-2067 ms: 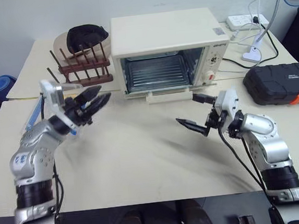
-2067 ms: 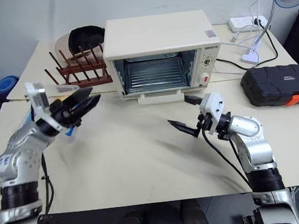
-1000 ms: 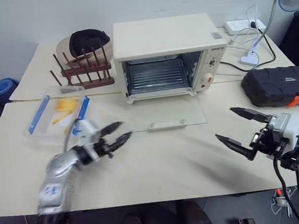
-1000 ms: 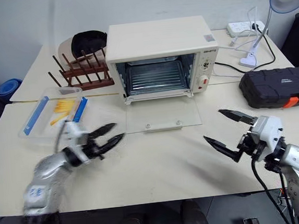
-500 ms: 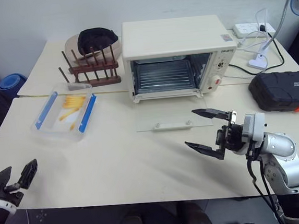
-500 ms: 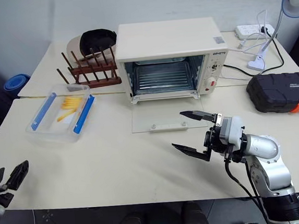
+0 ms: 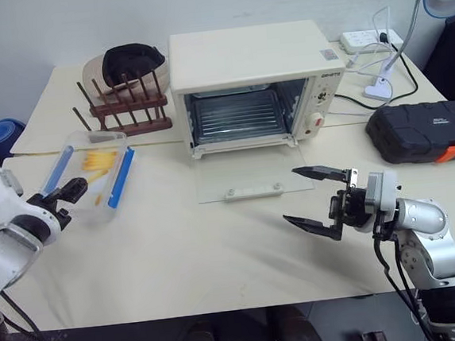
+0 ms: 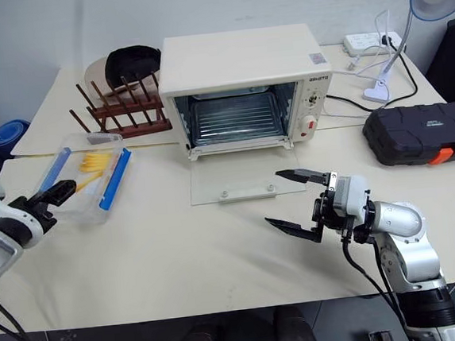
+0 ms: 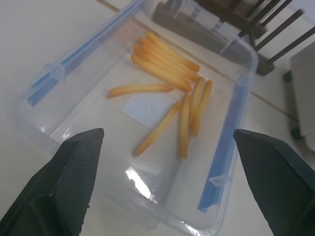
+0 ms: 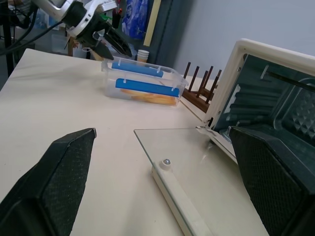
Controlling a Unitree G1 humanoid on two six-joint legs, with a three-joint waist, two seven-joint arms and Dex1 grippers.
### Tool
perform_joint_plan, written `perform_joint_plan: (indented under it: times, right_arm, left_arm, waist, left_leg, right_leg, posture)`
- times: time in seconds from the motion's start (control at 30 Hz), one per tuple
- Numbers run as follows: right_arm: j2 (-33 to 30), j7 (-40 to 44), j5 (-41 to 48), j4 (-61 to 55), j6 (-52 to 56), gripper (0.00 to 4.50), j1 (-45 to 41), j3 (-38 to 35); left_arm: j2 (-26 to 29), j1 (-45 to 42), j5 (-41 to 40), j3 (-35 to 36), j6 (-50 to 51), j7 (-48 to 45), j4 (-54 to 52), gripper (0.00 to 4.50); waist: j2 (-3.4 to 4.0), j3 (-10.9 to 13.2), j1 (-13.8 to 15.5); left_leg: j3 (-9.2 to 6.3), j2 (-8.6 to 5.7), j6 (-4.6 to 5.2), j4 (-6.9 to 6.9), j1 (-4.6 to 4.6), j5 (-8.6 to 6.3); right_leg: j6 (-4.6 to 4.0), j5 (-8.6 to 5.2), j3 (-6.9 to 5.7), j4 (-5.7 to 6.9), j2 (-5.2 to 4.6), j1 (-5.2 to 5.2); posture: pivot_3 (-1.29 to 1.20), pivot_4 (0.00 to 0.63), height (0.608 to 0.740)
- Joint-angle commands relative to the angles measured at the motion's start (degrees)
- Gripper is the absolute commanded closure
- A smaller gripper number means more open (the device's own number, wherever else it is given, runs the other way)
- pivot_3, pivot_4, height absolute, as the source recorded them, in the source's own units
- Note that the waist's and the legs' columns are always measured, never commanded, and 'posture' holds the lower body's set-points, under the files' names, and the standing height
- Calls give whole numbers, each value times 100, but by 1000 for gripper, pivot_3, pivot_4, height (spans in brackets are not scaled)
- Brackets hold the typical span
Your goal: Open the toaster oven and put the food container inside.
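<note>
Nearest to me, on the right side of the cream table (image 7: 180,262), the right gripper (image 7: 316,200) hangs well above the tabletop with its two black fingers spread wide and nothing between them, pointing leftward across the table. Just beyond it the glass door (image 7: 248,175) of the toaster oven (image 7: 253,84) lies dropped flat on the table, its cream bar handle (image 7: 252,191) at the near edge, a little to the left of and beyond that gripper's upper finger. On the left side, the left gripper (image 9: 170,182) stands at the near left edge of the food container (image 7: 88,175), fingers wide apart and empty; seen from its wrist, the two fingertips straddle the clear box from above without touching it. The container rests on the table well left of the oven door, its blue clips along both long sides and the yellow-orange strips (image 9: 170,93) lying loose inside. Farther back, the oven stands open with its wire rack (image 7: 234,114) bare. To its left is a dark wooden rack (image 7: 122,108) with a tan and black cap; to its right, a black ridged case (image 7: 427,131).
</note>
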Motion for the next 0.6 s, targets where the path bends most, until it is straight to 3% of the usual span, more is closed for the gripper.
perform_joint_plan:
  times: [0.03, 0.2, 0.33, 0.6]
  right_arm:
    - [55, -157, -63, -149, -126, 0, -31, -17]
    - [39, -323, -122, -216, -172, 0, 85, -99]
    - [79, -302, -166, -67, -325, 0, 155, -59]
    - [200, -215, -243, 274, -642, 0, 153, 1]
  left_arm:
    - [202, -120, 0, -248, 148, 518, 324, 24]
    - [613, -555, 0, -171, 31, 740, 421, 24]
    - [1270, -728, -775, -314, 400, 1210, 667, 24]
    - [1463, 106, -1677, -352, -4, 2007, 652, 24]
  waist:
    - [0, 0, -5]
    - [-3, 0, -14]
    - [-8, -2, -7]
    - [-7, -1, -18]
  left_leg:
    - [0, 0, -1, 0, 3, 0]
    - [-2, 6, -12, -3, -8, 6]
    - [-5, 6, -13, -3, -18, 7]
    - [-4, 4, -14, -5, -19, 7]
  right_leg:
    - [0, 0, 0, 1, 0, 2]
    - [-1, 0, -2, 0, 10, -7]
    - [-1, 0, -3, -3, 8, -14]
    - [-1, 0, -1, -2, -2, -17]
  posture:
    - [0, 150, 740]
    - [0, 150, 740]
    - [0, 150, 740]
    - [0, 150, 740]
